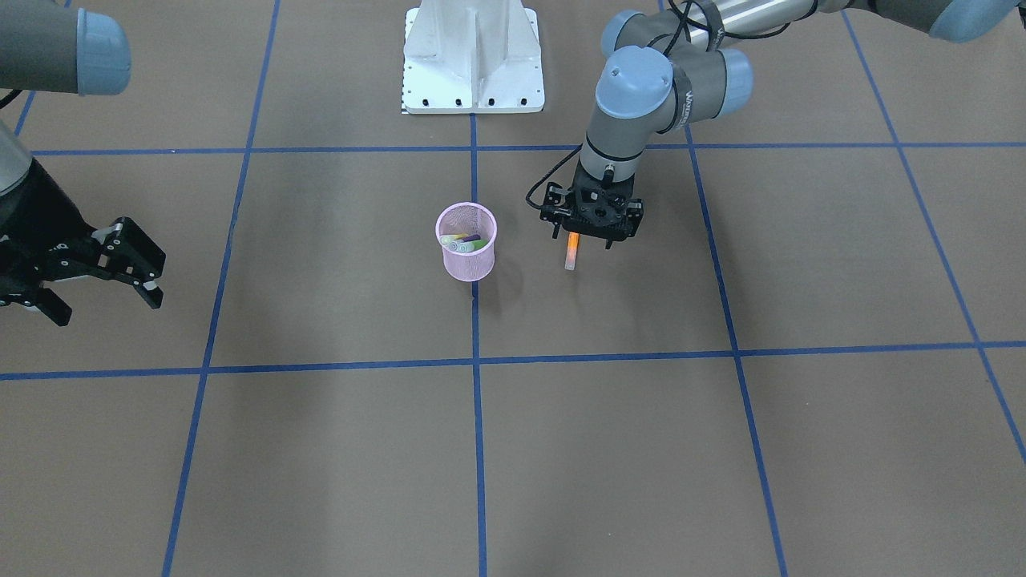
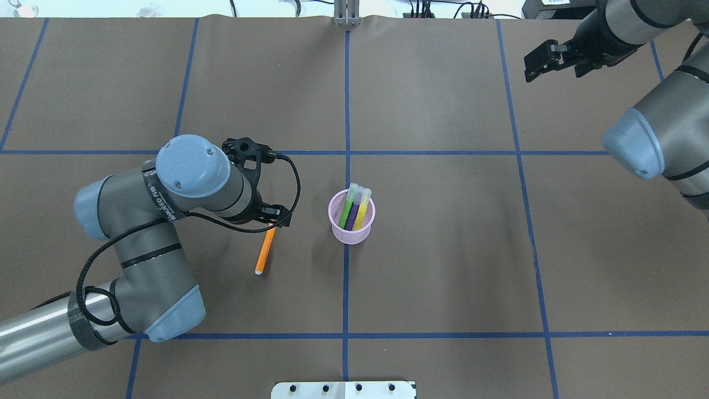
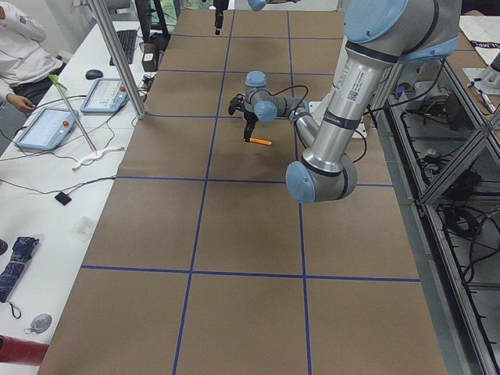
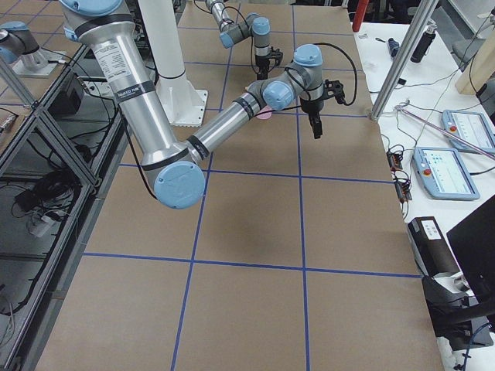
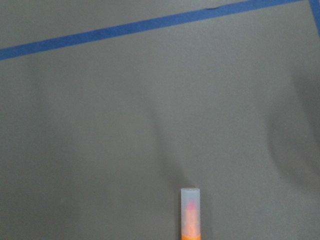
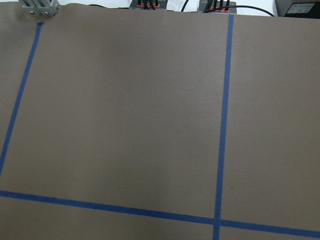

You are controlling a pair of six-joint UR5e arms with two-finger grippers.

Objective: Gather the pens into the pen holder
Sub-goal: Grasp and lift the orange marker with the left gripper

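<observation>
Orange pen [image 1: 571, 252] is on table under left gripper [image 1: 576, 233]. Beside it, pen holder [image 2: 351, 237] is loaded w/ 3 pens [image 2: 354, 209] — green, purple, yellow. Right gripper [image 1: 108, 308] is spread wide.

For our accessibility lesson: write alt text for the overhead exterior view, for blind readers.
A green pen, a purple pen and a yellow pen stand in a small round pink wire-mesh cup at centre. To its left, the left gripper covers one end of a slim orange pen, jaws hidden from view. The right gripper is open at top right.
</observation>
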